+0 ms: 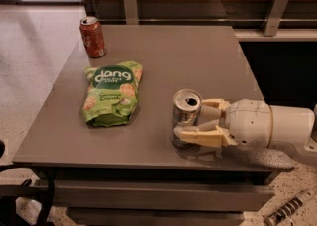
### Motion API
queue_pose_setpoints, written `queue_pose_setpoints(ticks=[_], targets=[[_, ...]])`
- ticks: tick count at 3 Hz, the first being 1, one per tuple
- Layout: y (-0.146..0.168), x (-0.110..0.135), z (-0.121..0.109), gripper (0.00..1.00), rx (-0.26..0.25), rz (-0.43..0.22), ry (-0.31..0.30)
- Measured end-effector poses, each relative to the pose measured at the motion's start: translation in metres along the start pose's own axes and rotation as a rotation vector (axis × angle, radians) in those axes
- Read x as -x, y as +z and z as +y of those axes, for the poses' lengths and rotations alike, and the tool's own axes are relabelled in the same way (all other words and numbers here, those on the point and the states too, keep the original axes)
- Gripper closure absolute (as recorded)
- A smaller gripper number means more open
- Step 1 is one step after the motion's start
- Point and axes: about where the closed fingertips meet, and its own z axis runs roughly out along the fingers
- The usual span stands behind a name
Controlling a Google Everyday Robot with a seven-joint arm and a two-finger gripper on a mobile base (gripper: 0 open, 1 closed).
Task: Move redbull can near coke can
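1. Grey desk (163, 56), carrying all items.
2. My tool (194, 120), near right, clamped on the redbull can (185, 113).
3. Green snack bag (111, 98), lying left of centre.
4. Silver redbull can, upright, near right.
5. Red coke can (92, 36), upright, far left corner.

Smooth white rounded arm shell; cream, perhaps plastic, gripper (192, 120) at the lower right.

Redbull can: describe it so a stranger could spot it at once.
On the grey table, look front right, where the white gripper reaches in. The redbull can stands at the gripper: slim and silver, unlike the red coke can at the far left and the green snack bag.
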Motion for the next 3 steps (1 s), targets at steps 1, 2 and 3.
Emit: queue_pose_setpoints(ticks=[1,2,3], targets=[[-0.012,0.01,-0.034,1.0,-0.067,0.01,0.032],[-0.025,0.03,-0.108,1.0,-0.191,0.041,0.081],[-0.026,0.041,-0.146,1.0,-0.242,0.057,0.1]])
